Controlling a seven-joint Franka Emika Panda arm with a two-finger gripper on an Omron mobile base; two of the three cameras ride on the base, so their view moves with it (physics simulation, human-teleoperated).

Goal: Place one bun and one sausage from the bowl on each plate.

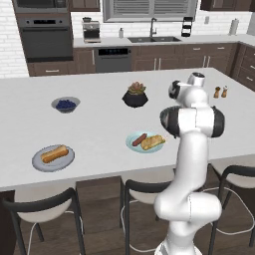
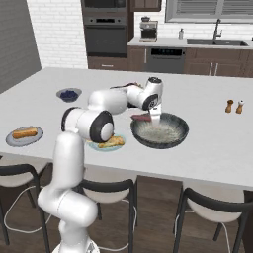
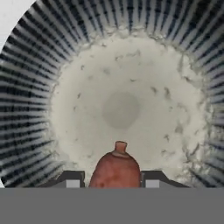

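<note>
A rendered home kitchen with an island.

A built-in wall oven [image 1: 45,35], a dishwasher [image 1: 112,59], a sink with a tall faucet [image 1: 152,31] under a shuttered window, dark wood cabinets, white brick walls, and stools [image 2: 106,190] tucked under the pale worktop [image 2: 212,143].

1. Arm is reaching forward from the lower left, with gripper [image 2: 153,118] hanging over the far-left rim of the bowl [image 2: 178,139].
2. Jaws are pinching a reddish sausage [image 2: 141,117], which is sticking out to the left, just above the rim.
3. Teal plate [image 2: 96,146] is sitting just left of the bowl, carrying a bun [image 2: 111,142], partly hidden by the arm.
4. Grey plate [image 2: 15,140], far left, is carrying a bun [image 2: 24,132].
5. Berry bowl [image 2: 68,94] is sitting further back.
</note>
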